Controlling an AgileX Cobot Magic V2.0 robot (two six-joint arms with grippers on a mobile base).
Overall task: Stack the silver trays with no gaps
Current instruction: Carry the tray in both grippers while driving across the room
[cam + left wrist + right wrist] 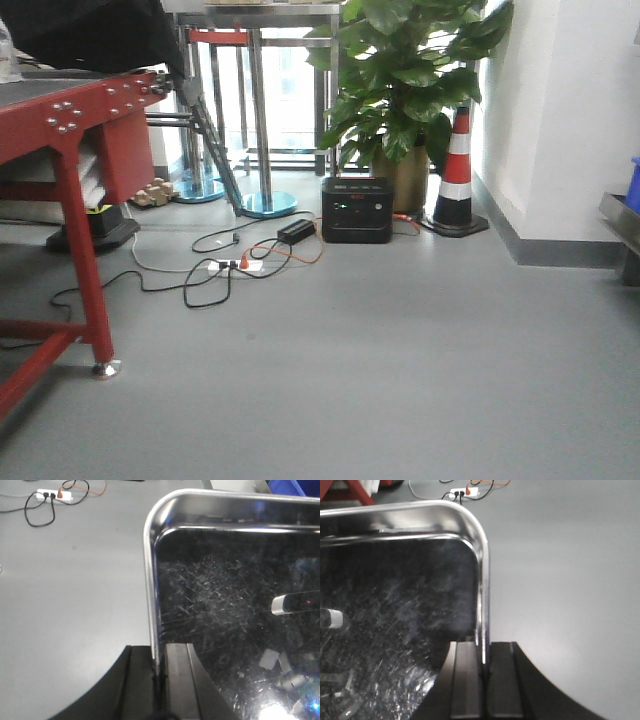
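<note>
A shiny silver tray (225, 595) with a scratched bottom fills the left wrist view, hanging above the grey floor. My left gripper (159, 665) is shut on its left rim, one finger inside the wall and one outside. In the right wrist view a silver tray (395, 595) shows its rounded far right corner. My right gripper (484, 660) is shut on that right rim in the same way. Neither trays nor grippers appear in the front view.
Red table (70, 120) stands at left. Cables and a power strip (235, 265) lie on the floor before a black power box (356, 210). A potted plant (405, 80) and a striped cone (457, 170) stand behind. A blue bin (292, 486) shows beyond the tray.
</note>
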